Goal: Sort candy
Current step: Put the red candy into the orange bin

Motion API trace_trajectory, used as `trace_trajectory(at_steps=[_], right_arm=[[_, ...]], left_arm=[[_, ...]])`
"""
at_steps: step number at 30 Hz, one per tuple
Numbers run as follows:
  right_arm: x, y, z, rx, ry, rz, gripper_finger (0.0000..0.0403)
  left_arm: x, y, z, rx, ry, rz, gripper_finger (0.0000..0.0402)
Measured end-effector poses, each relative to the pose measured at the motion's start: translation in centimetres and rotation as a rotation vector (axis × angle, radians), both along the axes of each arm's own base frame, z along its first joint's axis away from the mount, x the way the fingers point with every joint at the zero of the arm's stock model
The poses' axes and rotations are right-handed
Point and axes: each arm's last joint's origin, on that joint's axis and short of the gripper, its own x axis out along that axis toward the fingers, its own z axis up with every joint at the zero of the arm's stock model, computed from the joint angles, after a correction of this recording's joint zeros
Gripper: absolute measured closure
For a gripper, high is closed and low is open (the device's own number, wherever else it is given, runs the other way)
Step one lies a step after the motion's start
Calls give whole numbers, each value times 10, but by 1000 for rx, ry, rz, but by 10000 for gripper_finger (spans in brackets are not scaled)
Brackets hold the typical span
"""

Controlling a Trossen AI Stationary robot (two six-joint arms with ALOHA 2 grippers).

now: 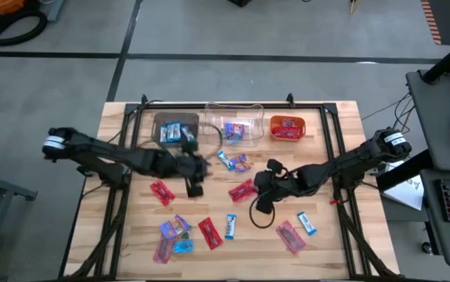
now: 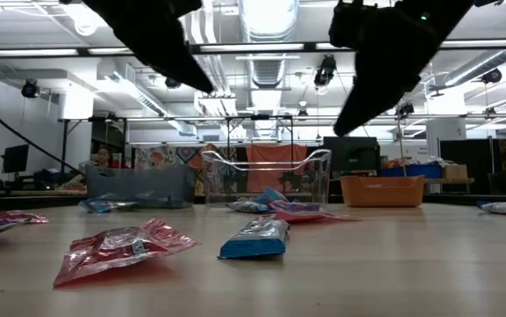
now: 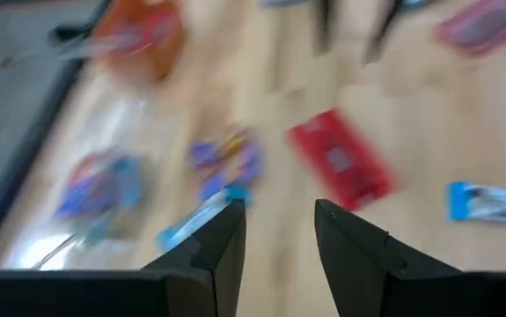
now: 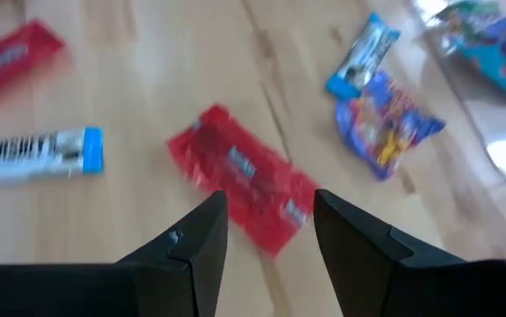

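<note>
Candy in red, blue-and-white and purple wrappers lies flat and scattered on the wooden table [image 1: 131,235]. A red candy [image 1: 242,190] lies mid-table, just under and ahead of my right gripper [image 4: 270,198], which is open and hangs above the table. My left gripper [image 3: 279,211] is open too. It hangs over the table's middle left [image 1: 193,182], short of a purple candy [image 3: 226,158] and a blue one [image 3: 195,227]. In the low view both grippers are well clear of the tabletop.
Three bins stand along the far edge: a dark one [image 1: 176,129] with candy, a clear one [image 1: 235,125] with candy, an orange one [image 1: 287,127] with red candy. More candy lies near the front edge [image 1: 178,233] and at the right [image 1: 291,235]. Black frame rails [image 1: 119,211] cross the table.
</note>
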Motion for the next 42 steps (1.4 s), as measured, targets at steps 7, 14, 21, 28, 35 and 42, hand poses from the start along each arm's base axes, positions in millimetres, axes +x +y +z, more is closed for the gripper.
trace_trajectory(at_steps=[7,14,21,28,35,42], right_arm=[[-7,13,-2,-3,35,55,241],[-12,29,-2,-5,35,111,241],[-17,40,-2,-17,20,127,241],[-18,42,-1,-40,1,108,241],[-17,42,-1,-45,-7,99,241],[-15,43,0,-34,-34,99,241]], left_arm=[[44,-31,-43,-5,-82,-106,280],[74,-38,-91,-37,-153,-90,280],[81,-39,-120,-55,-130,-56,263],[84,-39,-142,-56,-107,5,201],[87,-39,-160,-64,-90,-11,169],[89,-37,-173,-85,-78,10,185]])
